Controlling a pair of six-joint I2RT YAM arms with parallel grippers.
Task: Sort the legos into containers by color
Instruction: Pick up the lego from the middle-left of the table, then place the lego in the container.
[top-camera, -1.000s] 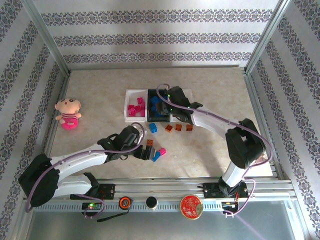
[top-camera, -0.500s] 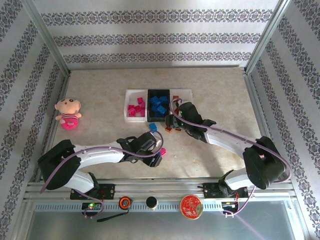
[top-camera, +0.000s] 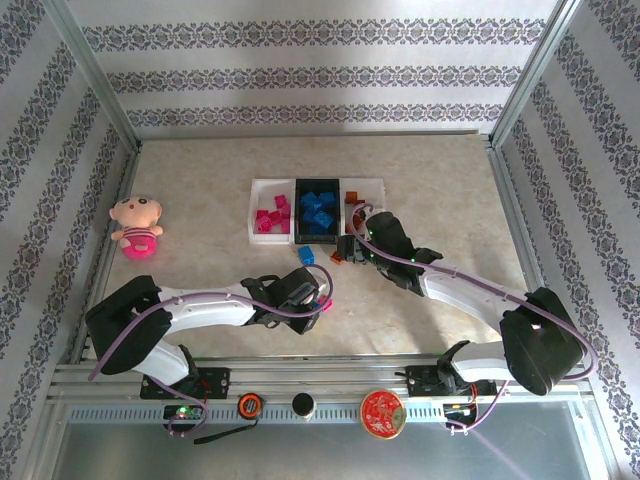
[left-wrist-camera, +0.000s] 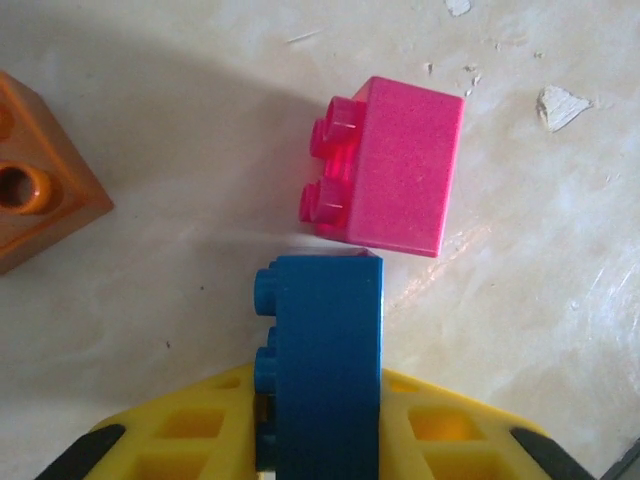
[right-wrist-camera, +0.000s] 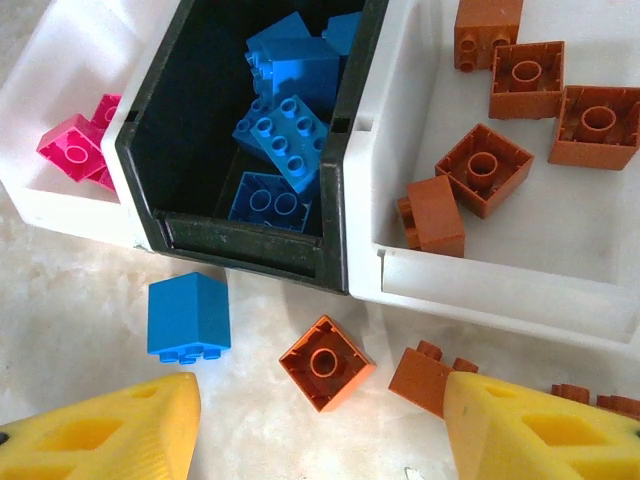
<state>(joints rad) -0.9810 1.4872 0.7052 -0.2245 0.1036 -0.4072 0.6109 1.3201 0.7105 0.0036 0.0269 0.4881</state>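
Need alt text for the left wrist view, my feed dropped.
The left gripper is shut on a blue brick lying on its side on the pale table, studs pointing left. A pink brick lies just beyond it, also studs left, and an orange brick sits at the left edge.

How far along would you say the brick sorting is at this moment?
Done: pink bricks lie in the left white tray, blue bricks in the black tray, brown bricks in the right white tray. In hand: the left pincer is shut on a blue brick beside a loose pink brick. Remaining: that pink brick, a second blue brick and loose brown bricks below the open right pincer.
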